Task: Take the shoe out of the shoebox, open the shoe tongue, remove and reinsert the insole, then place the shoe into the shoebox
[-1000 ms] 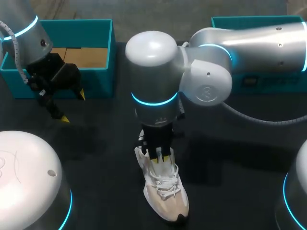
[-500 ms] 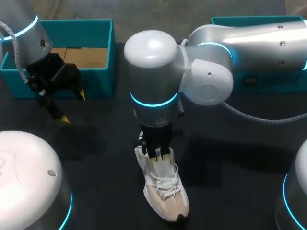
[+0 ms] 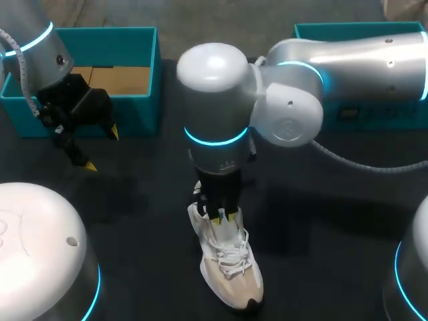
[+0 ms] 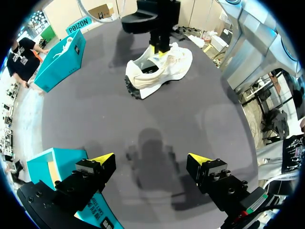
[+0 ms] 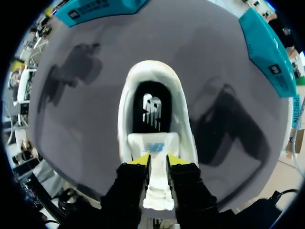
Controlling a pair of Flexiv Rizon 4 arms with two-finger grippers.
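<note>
Shoe (image 3: 231, 267) is out of the shoebox (image 3: 137, 114), standing on the table (image 3: 134, 221) w/ insole (image 5: 151, 112) seated inside; insole removal, reinsertion and re-boxing are outstanding. Right gripper (image 5: 157, 160) is narrow on the tongue (image 5: 153, 143), apparently pinching it, though contact is partly hidden, so the tongue step looks in progress. Left gripper (image 4: 150, 160) is wide and empty by the shoebox, well apart from the shoe.
</note>
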